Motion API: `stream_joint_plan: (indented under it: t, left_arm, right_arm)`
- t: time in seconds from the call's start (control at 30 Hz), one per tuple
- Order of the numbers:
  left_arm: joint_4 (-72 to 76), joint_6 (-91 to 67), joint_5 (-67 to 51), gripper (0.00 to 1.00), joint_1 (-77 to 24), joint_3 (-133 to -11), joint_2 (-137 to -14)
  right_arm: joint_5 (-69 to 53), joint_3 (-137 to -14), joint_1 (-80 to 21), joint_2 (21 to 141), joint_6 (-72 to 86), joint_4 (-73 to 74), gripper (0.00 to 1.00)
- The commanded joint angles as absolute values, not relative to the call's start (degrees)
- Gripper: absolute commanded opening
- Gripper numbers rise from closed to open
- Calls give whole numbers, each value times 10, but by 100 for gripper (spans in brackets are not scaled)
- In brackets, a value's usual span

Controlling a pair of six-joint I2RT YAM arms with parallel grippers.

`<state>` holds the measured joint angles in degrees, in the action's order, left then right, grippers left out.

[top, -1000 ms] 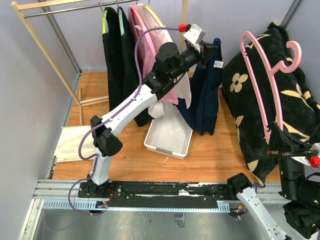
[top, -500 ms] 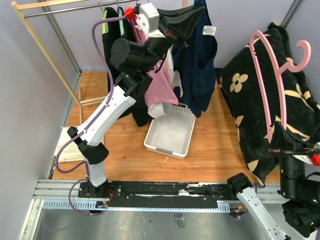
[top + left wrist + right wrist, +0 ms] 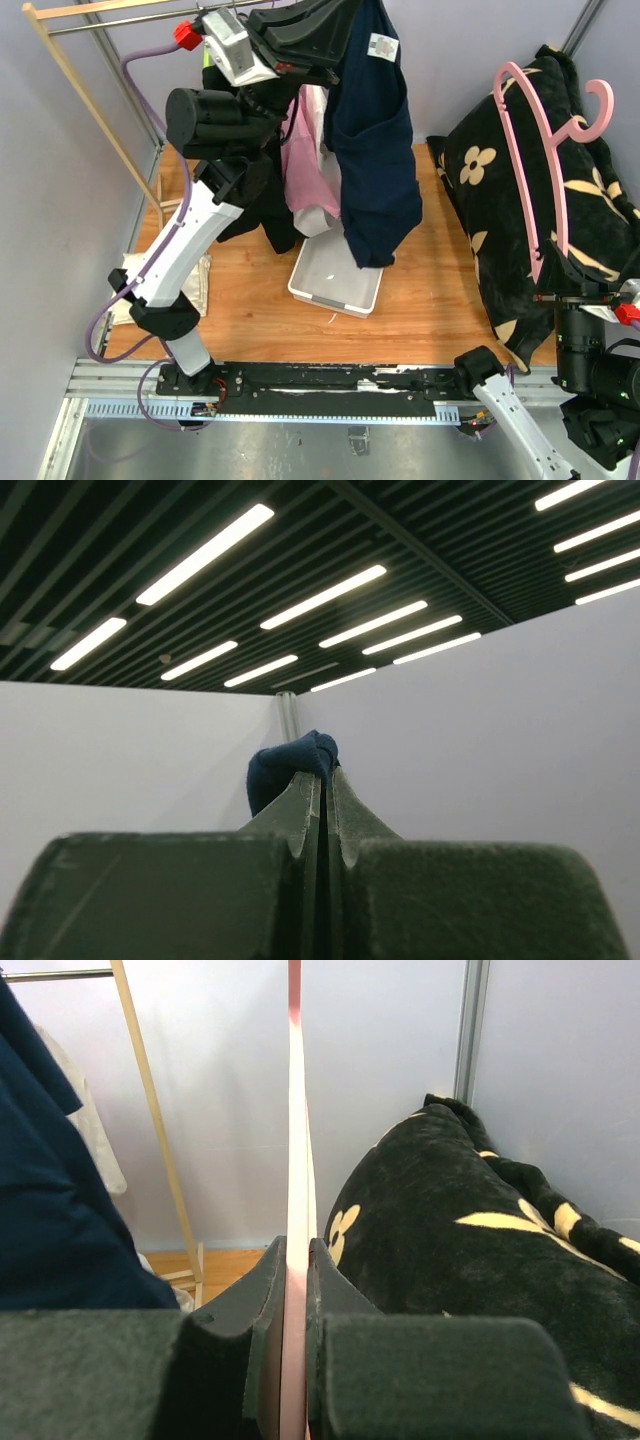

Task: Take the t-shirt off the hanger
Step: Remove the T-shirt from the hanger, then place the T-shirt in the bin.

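Wooden floor bears a white bin, navy t-shirt crossing its rim.

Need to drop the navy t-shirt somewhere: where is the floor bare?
Bare wood floor lies between the white bin and the black floral bundle, and between bin and base rail. Crowded under the hanging clothes behind the bin.

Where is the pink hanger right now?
The pink hanger stands upright at the top view's far right, pinched in the right gripper, before the black flowered cushion.
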<state>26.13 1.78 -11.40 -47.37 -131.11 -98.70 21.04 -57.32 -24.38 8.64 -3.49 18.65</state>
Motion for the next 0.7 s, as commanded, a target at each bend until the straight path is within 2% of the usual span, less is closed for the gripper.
stream_joint_plan:
  t: [0.0,0.33,0.67]
  left_arm:
    - [286,51,-97,0,-475,-1311,-950]
    - [266,101,-37,1,-473,-1133,-884]
    - [228,134,-14,1,-474,-1152,-919]
  right_arm:
    - [203,-573,-248,89,-31,154,1]
    - [197,-564,-248,87,-23,160,1]
    - [202,-550,-248,87,-25,155,1]
